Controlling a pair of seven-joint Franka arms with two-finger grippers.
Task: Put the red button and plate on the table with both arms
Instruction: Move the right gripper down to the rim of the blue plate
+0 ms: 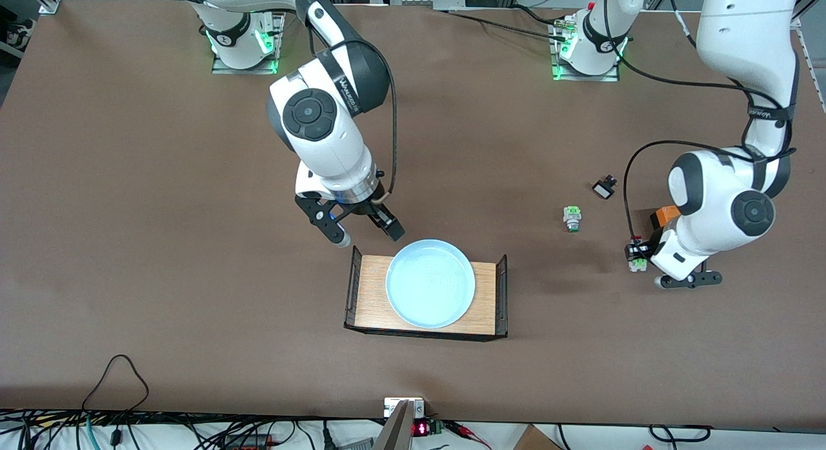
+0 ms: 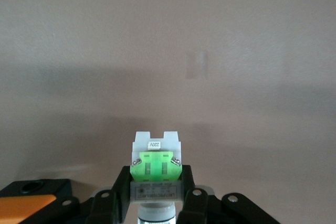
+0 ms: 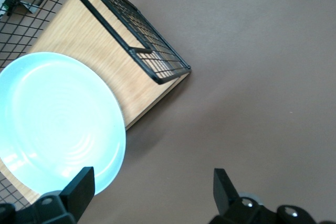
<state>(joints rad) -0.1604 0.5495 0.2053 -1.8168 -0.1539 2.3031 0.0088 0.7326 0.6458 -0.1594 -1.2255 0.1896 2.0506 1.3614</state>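
1. The left tool (image 2: 156, 203) pinches the small red-capped push-button switch with its bright green block (image 2: 156, 167) just above the brown matte table (image 1: 129, 179).
2. The right tool (image 1: 366, 234), fingers spread, hovers over the table beside the round pale-blue plate (image 1: 430, 283).
3. The plate lies on a small wooden tray (image 1: 371, 295).

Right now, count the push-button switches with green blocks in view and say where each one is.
2. One green-and-silver switch stands free on the table, toward the left arm's end. The other, the red button, is clamped in the left end effector. The arm may hide more.
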